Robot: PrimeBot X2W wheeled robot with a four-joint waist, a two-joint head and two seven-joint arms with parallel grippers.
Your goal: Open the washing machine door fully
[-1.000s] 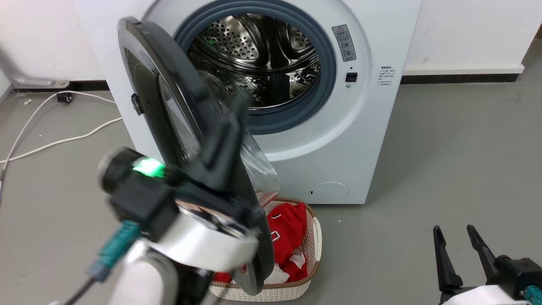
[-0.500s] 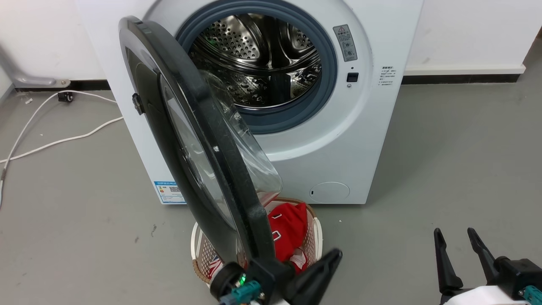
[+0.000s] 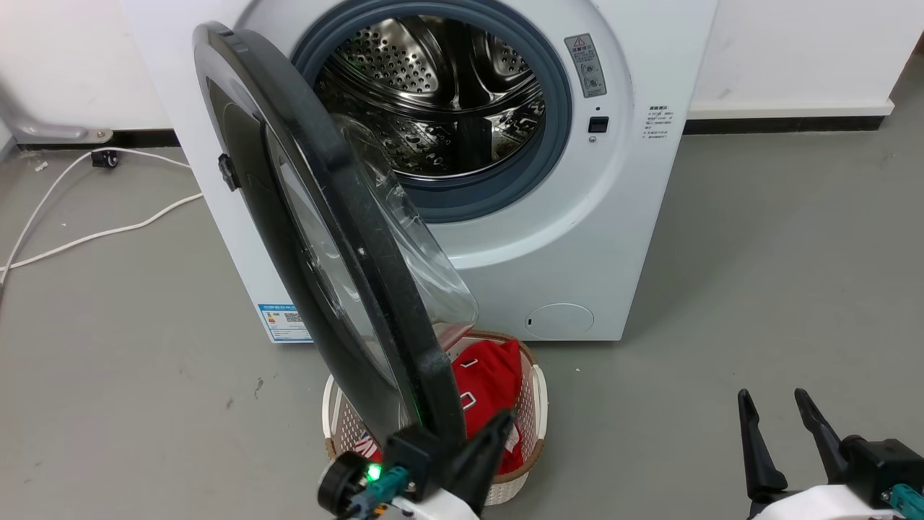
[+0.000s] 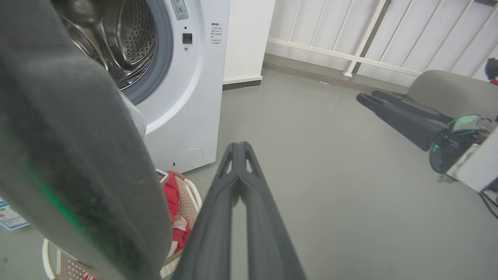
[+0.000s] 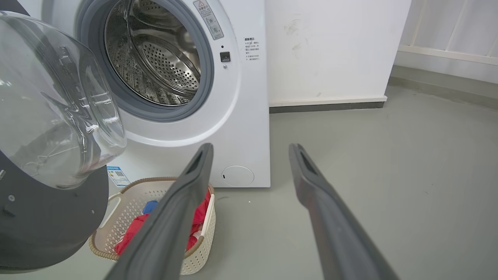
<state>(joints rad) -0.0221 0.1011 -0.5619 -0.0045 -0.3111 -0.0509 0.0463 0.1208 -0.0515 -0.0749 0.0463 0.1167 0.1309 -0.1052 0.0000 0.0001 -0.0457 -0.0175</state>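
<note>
The white washing machine [image 3: 577, 238] stands with its steel drum [image 3: 440, 94] exposed. The washing machine door [image 3: 346, 238], black with a clear glass bowl [image 3: 419, 253], juts out roughly square to the machine's front, its edge towards me. My left gripper [image 3: 503, 420] is low, just below and right of the door's bottom rim, shut with nothing in it; in the left wrist view its fingers [image 4: 238, 147] are pressed together beside the blurred black door [image 4: 78, 155]. My right gripper [image 3: 771, 396] is at the lower right, open and empty [image 5: 251, 147], well clear of the door [image 5: 50, 217].
A cream laundry basket [image 3: 534, 404] holding red clothes sits on the floor under the door's lower edge. White cables [image 3: 94, 235] trail across the grey floor at the left. A white wall and dark skirting [image 3: 779, 124] run behind the machine.
My left gripper has dropped from up against the door's edge to below its bottom rim, then shifted left. The door's angle looks unchanged. The right gripper has stayed put.
</note>
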